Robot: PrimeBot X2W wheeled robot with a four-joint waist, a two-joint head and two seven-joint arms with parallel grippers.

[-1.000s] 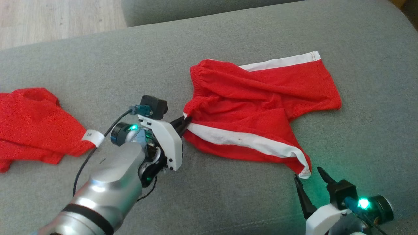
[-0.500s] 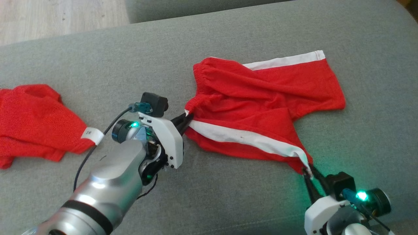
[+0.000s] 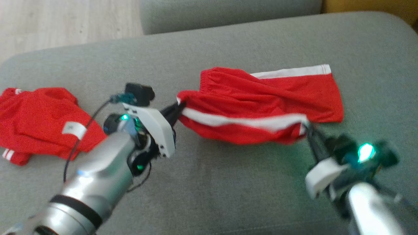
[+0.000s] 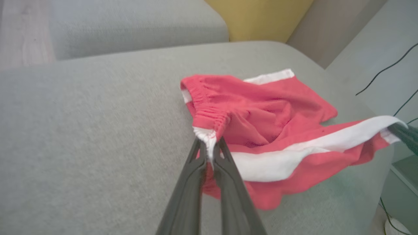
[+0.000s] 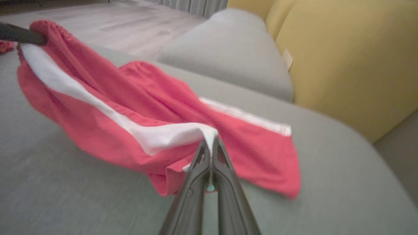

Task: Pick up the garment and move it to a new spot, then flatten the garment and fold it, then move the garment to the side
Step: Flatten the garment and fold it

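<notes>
Since both hands are clamped, you've got two corners. Left hand (image 3: pixel 179 106) is pinched tight on the waistband corner of the red shorts (image 3: pixel 261 98). Right hand (image 3: pixel 307 125) is pinched tight on the hem end of the same white stripe (image 3: pixel 241 122).

The near edge hangs lifted and fairly taut between them. The far leg lies on the grey cushion (image 3: pixel 228 182), right of centre.

Fabric looks light, thin and floppy. Expect sag mid-span, and the far half will likely drag and bunch.

Both grips sit on seam or hem edges. Good spot: thicker, less slip. Lift level and keep the stripe taut.

A second red garment (image 3: pixel 42 124) lies well apart on the left. Steer clear.
</notes>
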